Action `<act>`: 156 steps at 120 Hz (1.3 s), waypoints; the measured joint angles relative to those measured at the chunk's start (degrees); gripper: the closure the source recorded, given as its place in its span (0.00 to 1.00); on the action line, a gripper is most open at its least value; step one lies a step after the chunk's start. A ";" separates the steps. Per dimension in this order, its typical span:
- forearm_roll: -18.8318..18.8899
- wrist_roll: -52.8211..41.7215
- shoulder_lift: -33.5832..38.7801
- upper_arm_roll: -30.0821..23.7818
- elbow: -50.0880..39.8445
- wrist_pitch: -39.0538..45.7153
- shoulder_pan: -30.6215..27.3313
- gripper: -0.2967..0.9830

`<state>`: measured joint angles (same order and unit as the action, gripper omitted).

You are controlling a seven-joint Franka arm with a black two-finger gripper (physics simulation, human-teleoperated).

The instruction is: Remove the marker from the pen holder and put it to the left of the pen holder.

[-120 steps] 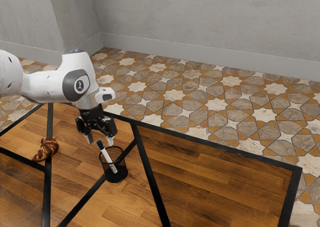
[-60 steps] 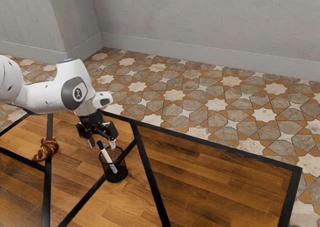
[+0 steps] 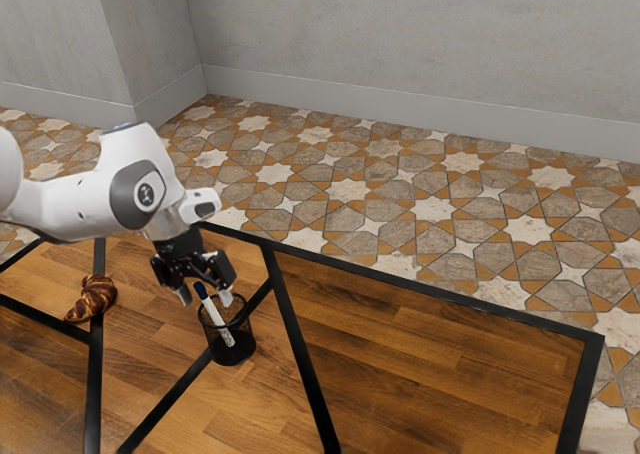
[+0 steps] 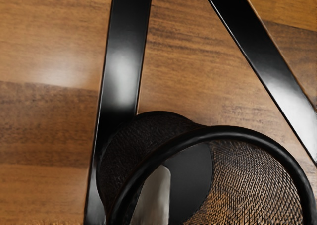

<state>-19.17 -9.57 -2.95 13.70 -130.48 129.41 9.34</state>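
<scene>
A marker [image 3: 214, 316] stands tilted in a black mesh pen holder [image 3: 234, 358] on a wood-and-black table [image 3: 430, 344], its dark blue cap [image 3: 201, 290] uppermost. Its long axis runs on a steep slant, from the cap at the exterior view's upper left down to the lower end of the white barrel, toward that view's right. The cap clears the rim; the barrel drops inside, behind the mesh.

Above, the black gripper [image 3: 205, 296] of a white robot arm [image 3: 85, 202] points downward with its two fingers spread wide, the cap appearing between them in the exterior view. They are not clamped on the marker; whether either one touches it or the rim cannot be told.

The mesh veils the barrel's lower part, and its exact resting spot on the holder's floor is hard to make out. In the wrist view, the frame's edge cuts off the holder's near side, and a pale, blurred shape [image 4: 154, 200] is cut off there too; whether it is marker or fingertip is unclear. The shoulder end of the arm runs out of the exterior view. A croissant [image 3: 93, 298] lies well apart from the holder, across a black strip of the tabletop.
</scene>
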 joint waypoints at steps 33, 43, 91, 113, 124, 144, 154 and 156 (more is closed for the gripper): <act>0.06 -0.02 1.32 0.23 -0.24 -0.04 -0.19 0.64; 0.13 -0.23 2.08 0.98 -0.28 -0.55 -0.12 0.72; 6.91 -0.59 13.77 7.15 1.52 -5.74 -0.40 0.82; 17.28 -2.40 11.84 13.69 2.72 -2.37 -0.01 0.83; 26.25 -2.87 9.15 13.16 -0.77 9.06 2.39 0.83; 35.75 -3.60 7.27 13.07 -3.34 25.63 2.28 0.76; 36.75 -4.51 7.26 13.22 -3.49 29.03 1.70 0.62; 36.89 -4.67 7.26 13.24 -3.50 29.53 1.64 0.59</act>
<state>17.71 -14.24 4.31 26.94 -133.98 158.93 10.98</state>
